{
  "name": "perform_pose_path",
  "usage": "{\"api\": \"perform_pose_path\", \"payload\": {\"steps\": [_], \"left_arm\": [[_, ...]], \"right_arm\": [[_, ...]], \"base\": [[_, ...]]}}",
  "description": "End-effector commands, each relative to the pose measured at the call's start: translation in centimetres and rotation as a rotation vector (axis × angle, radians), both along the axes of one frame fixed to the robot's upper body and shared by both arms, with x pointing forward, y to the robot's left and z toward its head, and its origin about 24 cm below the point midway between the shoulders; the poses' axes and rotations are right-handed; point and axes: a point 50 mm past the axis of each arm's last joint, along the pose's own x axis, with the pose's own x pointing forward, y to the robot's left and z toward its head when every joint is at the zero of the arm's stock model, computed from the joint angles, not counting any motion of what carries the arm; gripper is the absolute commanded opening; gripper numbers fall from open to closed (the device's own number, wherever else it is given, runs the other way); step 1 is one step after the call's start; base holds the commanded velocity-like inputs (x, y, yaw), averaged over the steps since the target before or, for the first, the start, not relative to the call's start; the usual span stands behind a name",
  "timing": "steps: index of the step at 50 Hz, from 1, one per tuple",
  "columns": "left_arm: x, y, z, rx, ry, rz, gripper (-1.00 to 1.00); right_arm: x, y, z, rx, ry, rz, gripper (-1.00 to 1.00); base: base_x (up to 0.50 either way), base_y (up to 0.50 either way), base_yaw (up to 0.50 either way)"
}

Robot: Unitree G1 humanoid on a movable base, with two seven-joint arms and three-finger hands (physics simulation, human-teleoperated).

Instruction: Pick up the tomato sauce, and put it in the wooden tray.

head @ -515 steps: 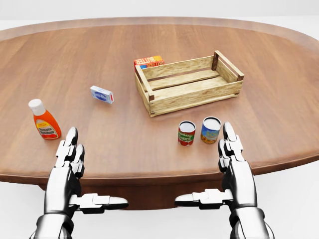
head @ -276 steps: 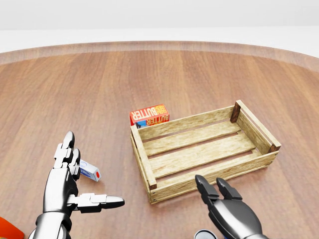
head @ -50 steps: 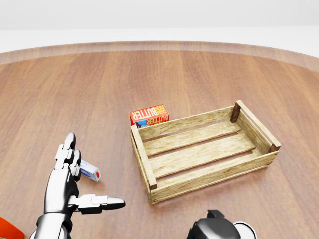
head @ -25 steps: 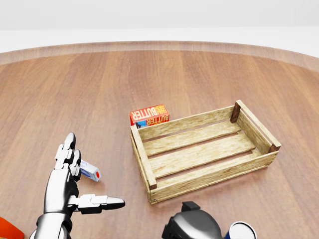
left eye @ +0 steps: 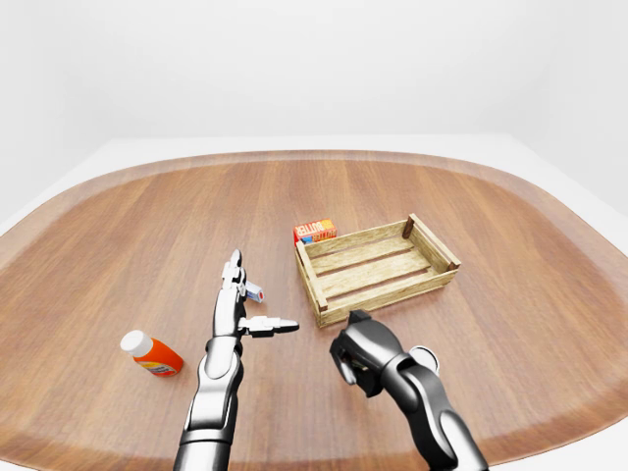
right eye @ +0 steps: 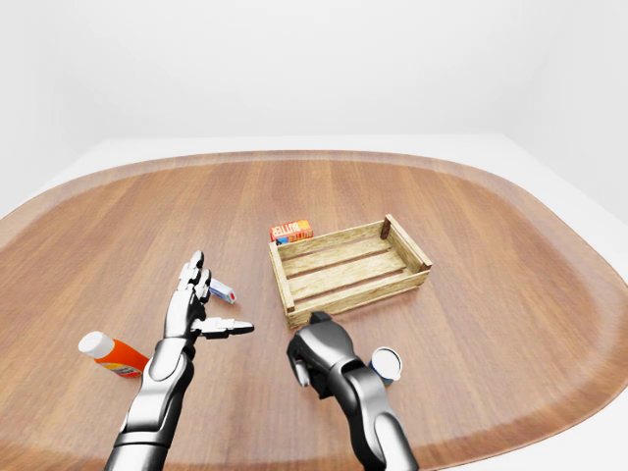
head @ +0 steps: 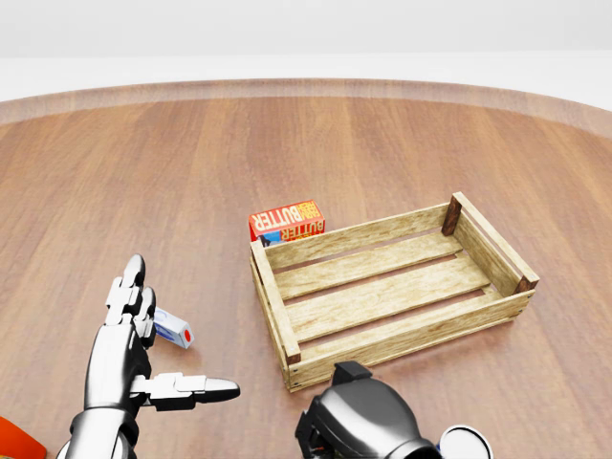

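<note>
Right hand (right eye: 312, 358) hangs low over the near part of the table (left eye: 118, 235), its back turned to the cameras and its fingers curled under. Whether they close on anything cannot be told: the tomato sauce can does not show in any view, and the spot under the hand is hidden. Just right of the hand stands a can (right eye: 386, 364) with a white top and blue side, close to the wrist. Just beyond the hand lies the tray (head: 271, 287), a slatted wooden crate set at a slant, nothing inside it. A red butter box (head: 286, 221) touches the tray's far left corner.

Left hand (left eye: 235, 312) is held open to the left of the tray, fingers straight and pointing away, thumb stuck out to the right, gripping nothing. A small white carton (head: 173, 329) lies on the table beside its fingers, partly covered by them in the head view. Further left and nearer, well apart from everything else, an orange bottle (left eye: 152, 354) with a white cap stands upright.
</note>
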Motion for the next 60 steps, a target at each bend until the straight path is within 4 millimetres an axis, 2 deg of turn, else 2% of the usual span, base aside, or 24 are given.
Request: {"api": "perform_pose_path", "payload": {"steps": [1, 18, 43, 60], "left_arm": [[0.0, 0.0, 0.0, 0.001, 0.0, 0.0, 1.0], [0.0, 0.0, 0.0, 0.0, 0.0, 0.0, 1.0], [0.0, 0.0, 0.0, 0.0, 0.0, 0.0, 1.0], [0.0, 0.0, -0.1, 0.002, -0.001, 0.0, 1.0]], "right_arm": [[0.2, 0.0, 2.7, 0.029, -0.07, 0.016, -1.0], [0.1, 0.3, 5.1, 0.055, -0.142, 0.037, -1.0], [0.8, -0.6, 9.6, 0.077, -0.273, 0.034, -1.0], [2.0, -1.4, 14.5, 0.12, -0.462, 0.031, -1.0]], "base": [[0.0, 0.0, 0.0], [0.0, 0.0, 0.0], [0.0, 0.0, 0.0], [0.0, 0.0, 0.0]]}}
